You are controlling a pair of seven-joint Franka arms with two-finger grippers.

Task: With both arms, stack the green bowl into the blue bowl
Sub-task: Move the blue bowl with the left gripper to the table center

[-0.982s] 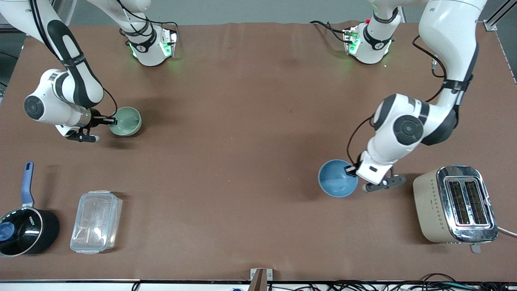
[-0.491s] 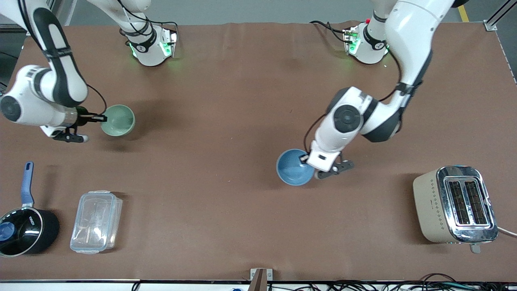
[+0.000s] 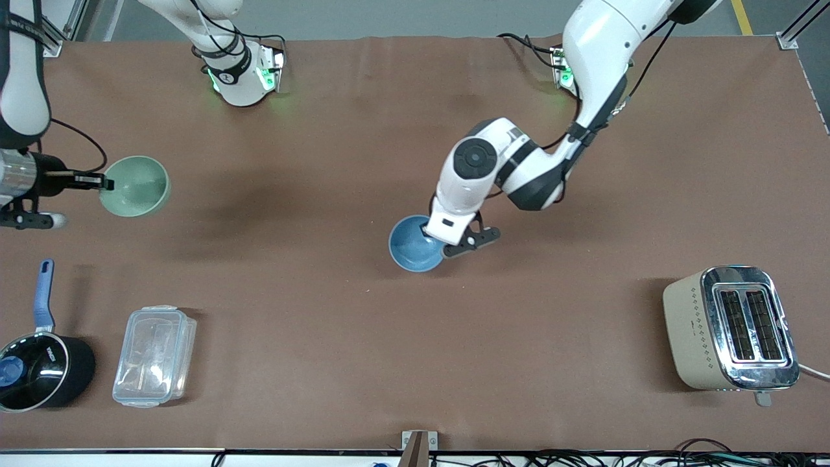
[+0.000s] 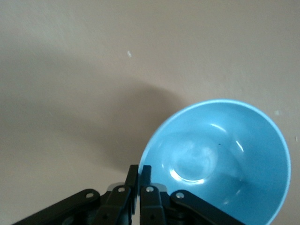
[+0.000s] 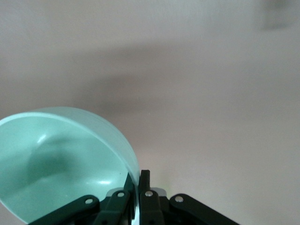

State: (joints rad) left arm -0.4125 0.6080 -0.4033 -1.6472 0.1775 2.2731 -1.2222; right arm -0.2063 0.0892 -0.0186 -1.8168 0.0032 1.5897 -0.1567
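Note:
My left gripper (image 3: pixel 430 235) is shut on the rim of the sky-blue bowl (image 3: pixel 414 244) and holds it above the middle of the brown table. In the left wrist view its fingers (image 4: pixel 139 171) pinch the blue bowl's (image 4: pixel 220 159) rim, with the bowl's shadow on the table below. My right gripper (image 3: pixel 104 184) is shut on the rim of the pale green bowl (image 3: pixel 136 187) and holds it up over the right arm's end of the table. In the right wrist view the right gripper (image 5: pixel 138 177) clamps the green bowl's (image 5: pixel 61 159) wall. Both bowls are empty.
A beige and chrome toaster (image 3: pixel 731 327) stands near the front camera at the left arm's end. A clear plastic lidded box (image 3: pixel 154 355) and a black saucepan (image 3: pixel 40 370) with a blue handle sit near the front camera at the right arm's end.
The left gripper has carried the blue bowl from beside the toaster to over the table's middle. The right gripper has lifted the green bowl and moved it toward the table's end.

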